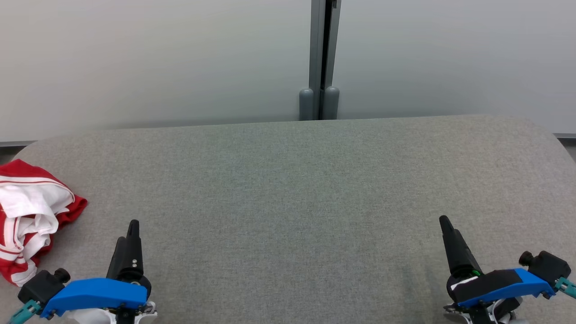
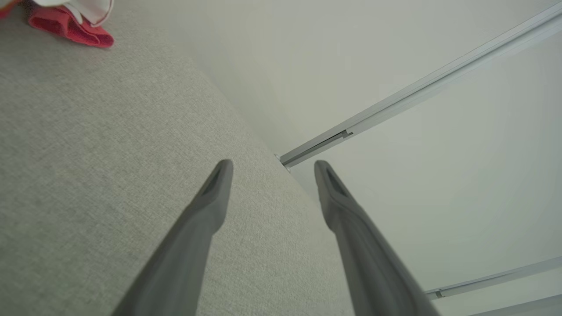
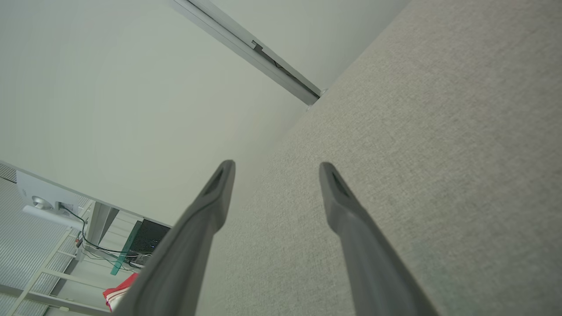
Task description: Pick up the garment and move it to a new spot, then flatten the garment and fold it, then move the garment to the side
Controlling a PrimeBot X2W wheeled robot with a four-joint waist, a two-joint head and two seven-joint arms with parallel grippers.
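My left gripper [image 1: 130, 231] sat at the lower left of the head view and my right gripper [image 1: 447, 229] at the lower right, both spread wide and holding nothing. Near my left gripper, at the frame's left edge, the crumpled red-and-white striped garment [image 1: 31, 216] lay on the grey fabric surface [image 1: 288, 180]. Pale wall panels [image 1: 157, 58] stood beyond.

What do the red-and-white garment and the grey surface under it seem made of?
Red-and-white garment: soft, thin cloth, possibly jersey; matte, bunched in limp folds. Grey surface: woven fabric covering, matte; a fine flecked weave shows close up.
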